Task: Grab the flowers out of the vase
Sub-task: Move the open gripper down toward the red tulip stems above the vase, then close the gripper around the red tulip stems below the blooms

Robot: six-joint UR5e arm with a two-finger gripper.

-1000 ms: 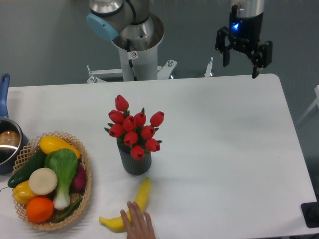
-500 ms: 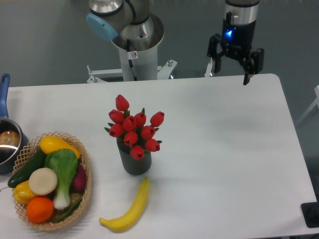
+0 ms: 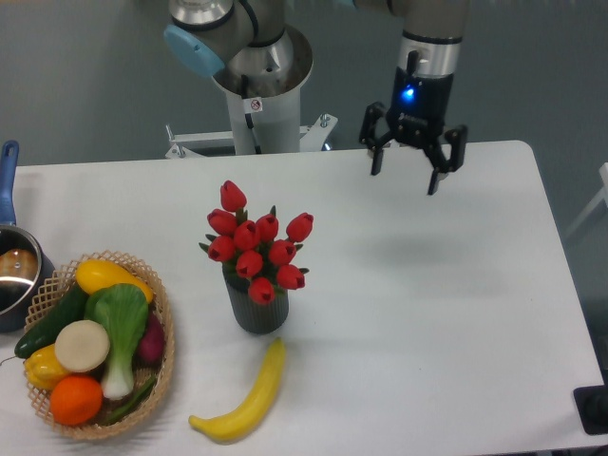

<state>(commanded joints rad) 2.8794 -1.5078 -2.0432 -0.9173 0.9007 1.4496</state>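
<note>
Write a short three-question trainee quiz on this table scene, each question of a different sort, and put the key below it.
1. True or false: the gripper is shut on the flowers.
2. Multiple choice: what lies on the table just in front of the vase? A) a spoon B) a banana C) a cup
3. Fill in: the vegetables sit in a woven ____ at the left of the table.

Key
1. False: the gripper is open and hangs over the far right part of the table, apart from the flowers, which stand in the vase.
2. B
3. basket
</note>
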